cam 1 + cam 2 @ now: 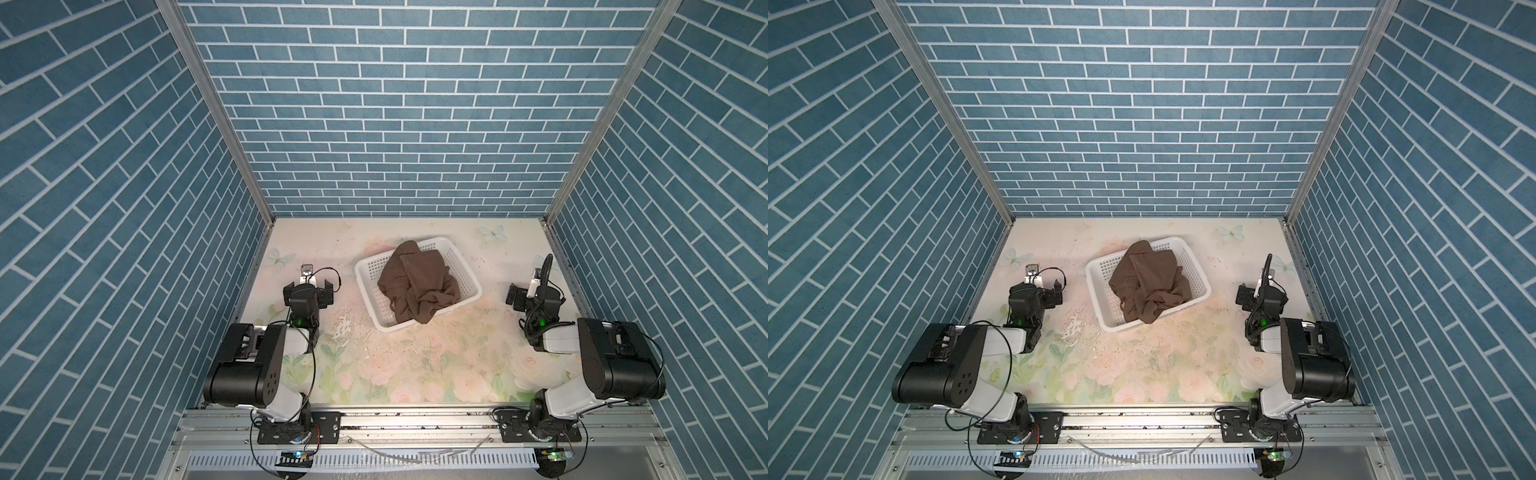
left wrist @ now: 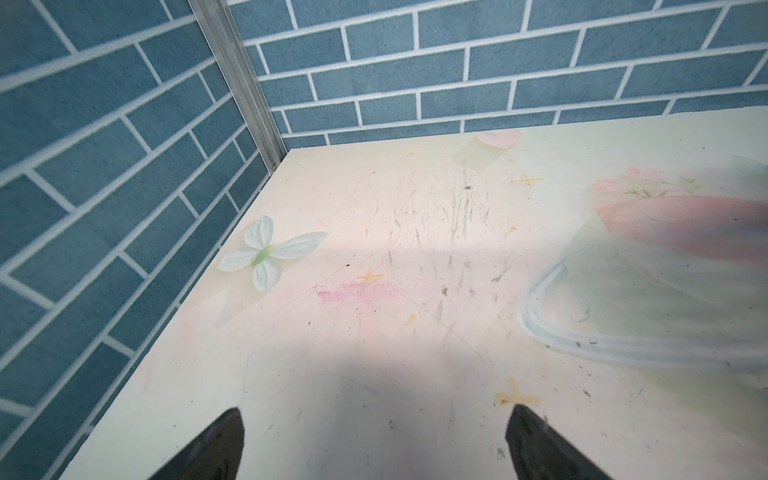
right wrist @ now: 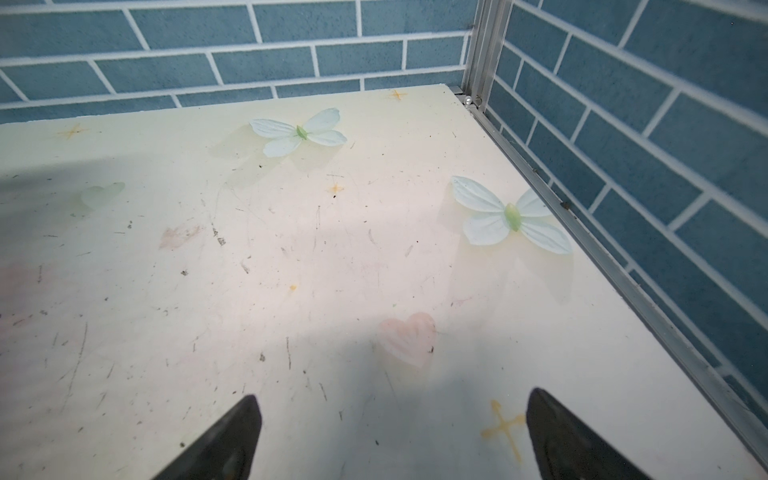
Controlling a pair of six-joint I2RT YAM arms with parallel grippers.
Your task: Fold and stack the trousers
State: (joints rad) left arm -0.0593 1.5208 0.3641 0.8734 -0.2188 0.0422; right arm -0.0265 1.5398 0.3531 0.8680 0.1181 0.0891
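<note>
- Found trousers [image 1: 417,286] heaped in basket [image 1: 370,286], mid-desk [image 1: 415,365], with one fold spilling over the near rim.
- Noted left end effector [image 2: 374,417] and right end effector [image 3: 392,397] with jaws wide apart, empty, flanking the basket and apart from it.
- Judged it best to pinch a top fold, lift it clear of the rim, then spread it flat on the bare near desk before folding.
- Could not tell waistband from hems in the heap.
- Saw no basket in the left wrist view, and no cloth in the right.
</note>
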